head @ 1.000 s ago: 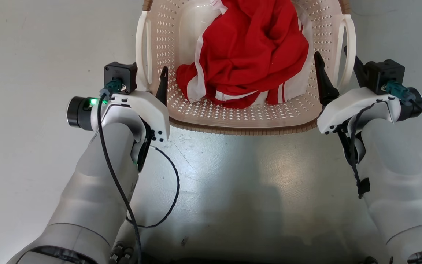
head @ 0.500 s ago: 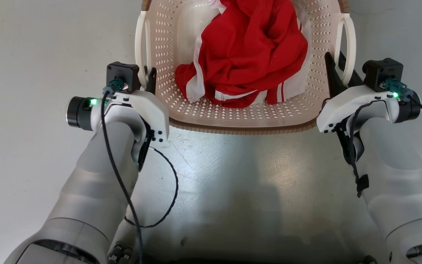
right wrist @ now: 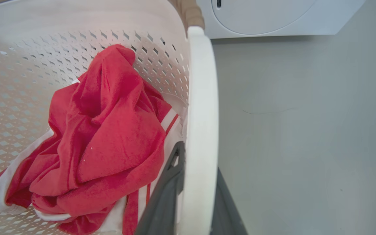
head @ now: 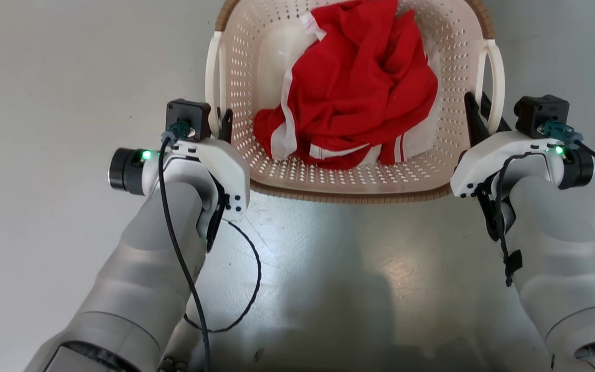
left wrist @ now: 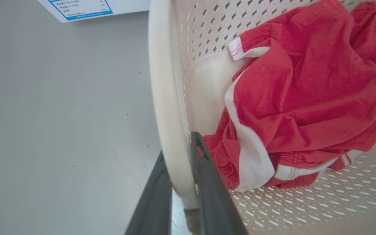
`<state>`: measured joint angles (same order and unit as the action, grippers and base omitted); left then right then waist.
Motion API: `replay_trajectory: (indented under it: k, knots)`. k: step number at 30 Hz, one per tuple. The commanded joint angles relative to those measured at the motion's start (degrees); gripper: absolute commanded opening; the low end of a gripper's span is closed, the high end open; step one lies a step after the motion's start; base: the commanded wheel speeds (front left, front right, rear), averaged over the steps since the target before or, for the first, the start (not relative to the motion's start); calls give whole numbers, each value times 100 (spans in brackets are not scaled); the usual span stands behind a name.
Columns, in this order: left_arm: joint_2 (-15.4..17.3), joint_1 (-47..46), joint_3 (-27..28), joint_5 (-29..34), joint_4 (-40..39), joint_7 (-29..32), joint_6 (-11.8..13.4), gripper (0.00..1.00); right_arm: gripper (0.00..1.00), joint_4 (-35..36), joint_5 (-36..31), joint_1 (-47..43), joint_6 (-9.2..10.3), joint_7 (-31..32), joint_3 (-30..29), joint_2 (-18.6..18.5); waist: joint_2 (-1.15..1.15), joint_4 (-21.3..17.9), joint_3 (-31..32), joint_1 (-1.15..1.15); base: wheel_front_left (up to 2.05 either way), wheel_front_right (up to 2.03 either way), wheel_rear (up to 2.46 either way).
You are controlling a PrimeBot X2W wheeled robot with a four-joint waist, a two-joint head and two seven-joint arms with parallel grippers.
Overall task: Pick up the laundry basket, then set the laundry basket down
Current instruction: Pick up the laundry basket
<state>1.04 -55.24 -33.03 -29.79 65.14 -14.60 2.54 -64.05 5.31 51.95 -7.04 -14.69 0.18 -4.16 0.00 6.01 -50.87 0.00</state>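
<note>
Closed since a second ago: both tools, then spread wide, now pinch the handles.
Left tool [head: 220,118]: narrow, fingers either side of the left loop handle [head: 214,77], gripping it.
Right tool [head: 475,106]: narrow, gripping the right loop handle [head: 498,72].
Key relation: laundry basket [head: 339,178] lies straight ahead between the arms, both equally near, so a level two-sided lift looks right.
Place: over the grey floor [head: 328,268]; I cannot tell whether it is raised.
Look: cream, perforated, brown woven-look rim, with a crumpled red-and-white garment [head: 359,88] inside.

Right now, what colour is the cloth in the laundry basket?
The cloth is red with white stripes, clearest in the right wrist view.
</note>
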Motion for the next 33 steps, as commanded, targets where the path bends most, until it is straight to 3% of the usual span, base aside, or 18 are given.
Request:
replay_trajectory:
  k: [1, 17, 33]
  knots:
    - [184, 209, -15, -89, -41, -40, 59, 0, 0, -59, 17, -170, -45, -30, 165, 128, 0, -33, 148, 0, 0, 0, 0]
    - [184, 910, -579, -682, 195, -40, 140, 0, 0, -769, 268, -637, -45, -30, 483, 128, 0, -119, 1376, 0, 0, 0, 0]
    - [184, 2038, -1160, -1397, 539, 351, 144, 0, 0, -972, 1390, -1802, -45, 581, 1583, 128, 0, -149, 3048, 0, 0, 0, 0]
